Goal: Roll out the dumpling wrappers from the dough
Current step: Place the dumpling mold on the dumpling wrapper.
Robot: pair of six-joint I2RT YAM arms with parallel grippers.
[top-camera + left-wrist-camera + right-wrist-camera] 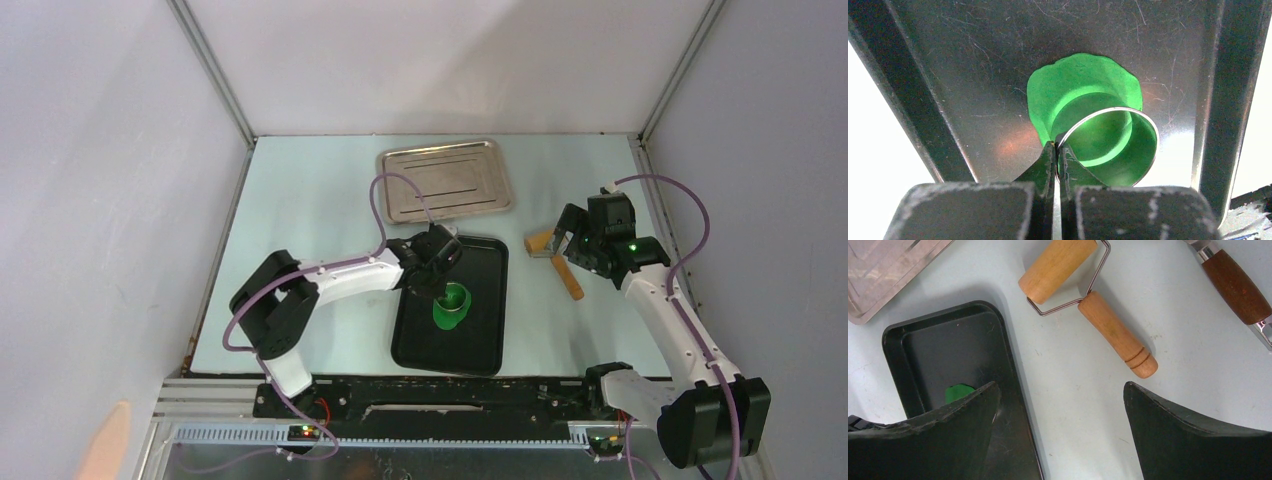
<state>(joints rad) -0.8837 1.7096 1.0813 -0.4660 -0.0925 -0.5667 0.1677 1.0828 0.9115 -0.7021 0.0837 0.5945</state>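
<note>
The dough (1073, 85) is a flattened bright green sheet lying in the black tray (973, 75). My left gripper (1057, 150) is shut on the rim of a metal ring cutter (1134, 161), which stands on the dough's far part. From above, the dough (441, 318) and the ring (457, 298) sit mid-tray under the left gripper (437, 285). My right gripper (1062, 385) hangs open over bare table beside the tray, holding nothing. The wooden roller (1113, 332) lies just beyond it. Dumpling wrappers are not in view.
A silver tray (445, 180) lies at the back of the table. The roller (560, 265) rests right of the black tray (480, 350), under the right gripper (570, 240). A brown-handled tool (1235, 285) lies past the roller.
</note>
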